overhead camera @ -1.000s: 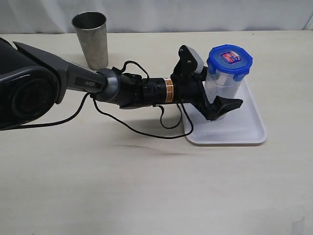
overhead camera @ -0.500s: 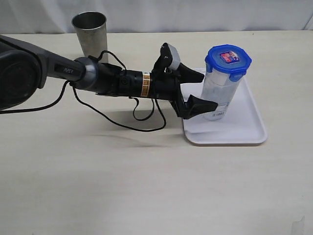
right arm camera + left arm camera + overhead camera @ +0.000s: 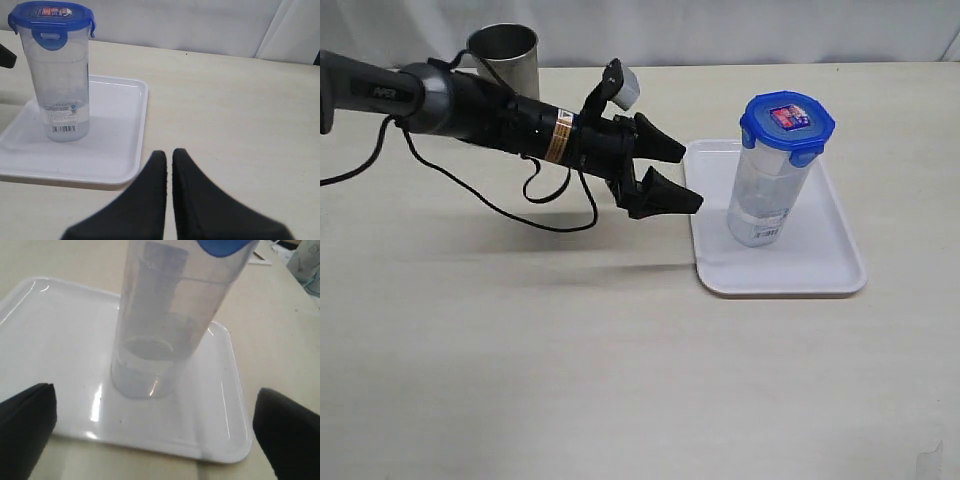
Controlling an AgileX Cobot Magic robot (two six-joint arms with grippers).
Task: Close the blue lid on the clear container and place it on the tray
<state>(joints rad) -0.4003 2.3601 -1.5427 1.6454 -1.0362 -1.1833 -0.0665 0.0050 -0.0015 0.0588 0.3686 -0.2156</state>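
Now upright on the tray [image 3: 830,268], just ahead of the left jaws, spread wide and empty: the clear container [image 3: 760,200], blue lid [image 3: 788,120] on top. Clenched on nothing, the right jaws. Likely light, stiff, slick-walled; best gripped mid-body.

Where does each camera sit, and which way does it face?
Exterior: above the table, looking down; shows left arm and open left hand near the tray.
Left wrist: on that arm, facing the container; both fingers frame it.
Right wrist: on the right arm, facing the tray; shut right hand shows.
All share the container on the tray.
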